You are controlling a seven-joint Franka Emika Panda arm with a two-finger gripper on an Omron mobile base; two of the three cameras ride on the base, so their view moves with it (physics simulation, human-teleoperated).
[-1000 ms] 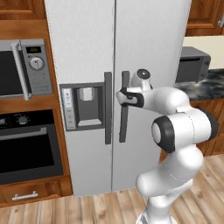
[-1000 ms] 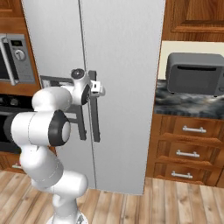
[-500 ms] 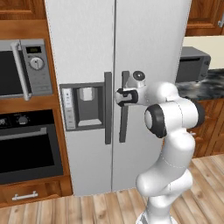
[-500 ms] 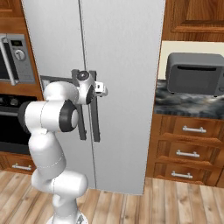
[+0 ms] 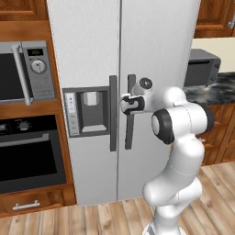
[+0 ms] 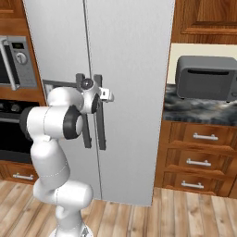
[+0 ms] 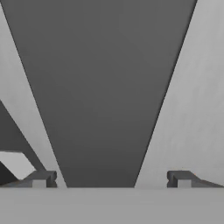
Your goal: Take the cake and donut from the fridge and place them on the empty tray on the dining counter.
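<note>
Spread two-finger gripper (image 7: 112, 178) is held at the tall silver-grey fridge (image 5: 156, 55).
Its right dark vertical handle (image 7: 103, 92) is straddled, ungripped.

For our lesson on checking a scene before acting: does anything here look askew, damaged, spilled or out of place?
Nothing stands out. The fridge has both doors shut and flush, its handles straight. The open gripper sits squarely at the right door's handle, one fingertip on each side. The toaster oven stands upright on the counter.

This is a kitchen. A tall silver-grey fridge (image 5: 119, 92) stands between brown wooden cupboards (image 6: 203, 18). A black oven (image 5: 27, 156) and a grey toaster (image 6: 206, 77) are near it.
</note>
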